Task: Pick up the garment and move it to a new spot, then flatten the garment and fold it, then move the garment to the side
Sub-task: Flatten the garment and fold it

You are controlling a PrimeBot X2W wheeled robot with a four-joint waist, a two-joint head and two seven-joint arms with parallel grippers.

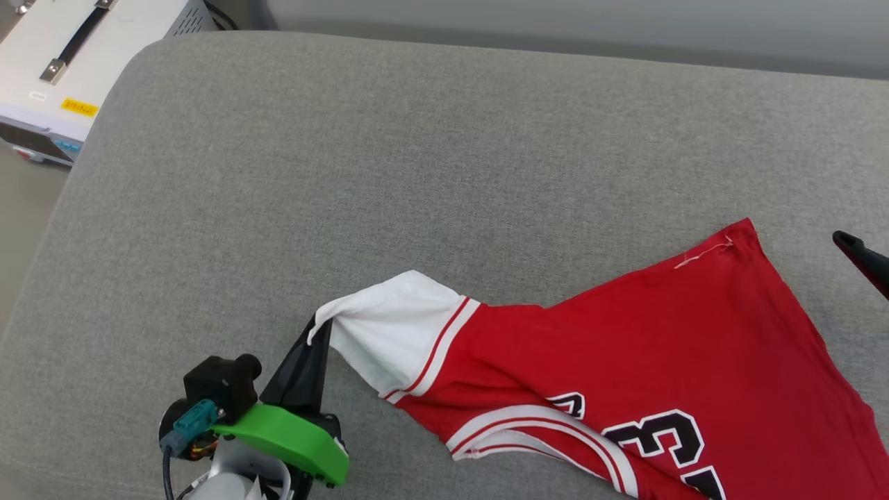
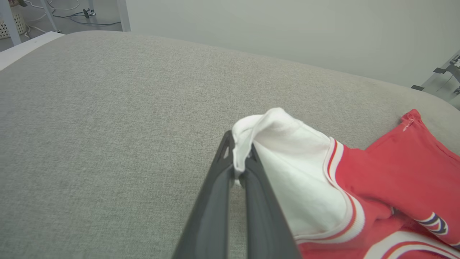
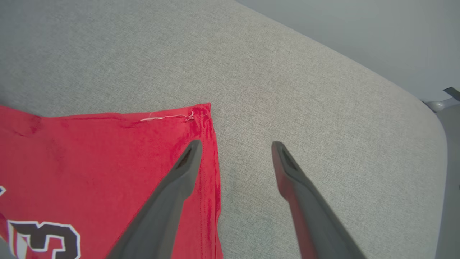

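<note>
The garment [image 1: 660, 347] lies spread on the grey padded surface [image 1: 417, 173], its red body toward the robot's right and the black number print face up. One white sleeve [image 1: 396, 330] reaches toward the left gripper [image 1: 318, 330]. That gripper's jaws are clenched on the sleeve's edge, and the white cloth bunches up and folds over their tips in the left wrist view. The right gripper [image 3: 235, 145] is at the garment's far red corner [image 3: 201, 111] with its jaws released and spread wide. One finger [image 3: 187, 162] is above the red hem and the other above bare grey fabric, holding nothing.
</note>
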